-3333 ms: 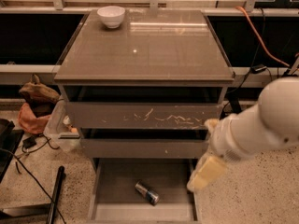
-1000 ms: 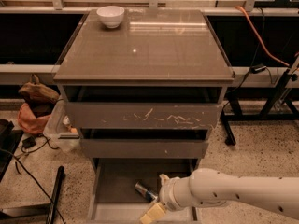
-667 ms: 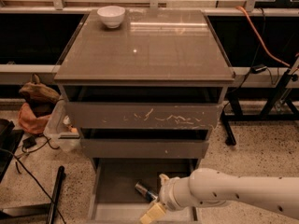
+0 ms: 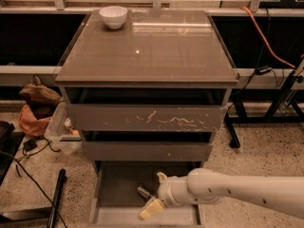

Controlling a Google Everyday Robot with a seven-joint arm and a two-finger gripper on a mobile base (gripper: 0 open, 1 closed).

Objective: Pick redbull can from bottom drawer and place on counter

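One of two stages in hand, by the look of it: the pick, with the placing not yet begun. Reaches in from the right of the bottom drawer (image 4: 114, 190), with the arm (image 4: 247, 194) low across its front right corner and the gripper (image 4: 152, 195) down inside the tray, near the middle of its floor. Shows the fingers (image 4: 151, 210) spread apart, one toward the drawer's back and one toward its front edge, with the redbull can (image 4: 143, 191) in the gap between them. Holding nothing, as far as can be made out; cannot say whether either finger touches the metal.

Lies on its side on the drawer floor, about midway across and somewhat toward the front. Has its long axis flat, parallel to that floor, running on a diagonal from the drawer's back left toward its front right. Points its one visible end, dark and round, toward the back left. Hides the other end behind the gripper, so cannot tell top from base.

Calls next, probably, for closing the fingers across the slim body, square to that diagonal, since a shiny round can may roll or slip if caught off-centre. Needs then a lift clear of the drawer's front wall and out past the middle drawer (image 4: 147, 151) and the top drawer (image 4: 147, 118) above it. Ends with going up to the counter (image 4: 180, 56), well above the bottom drawer, and setting down there.
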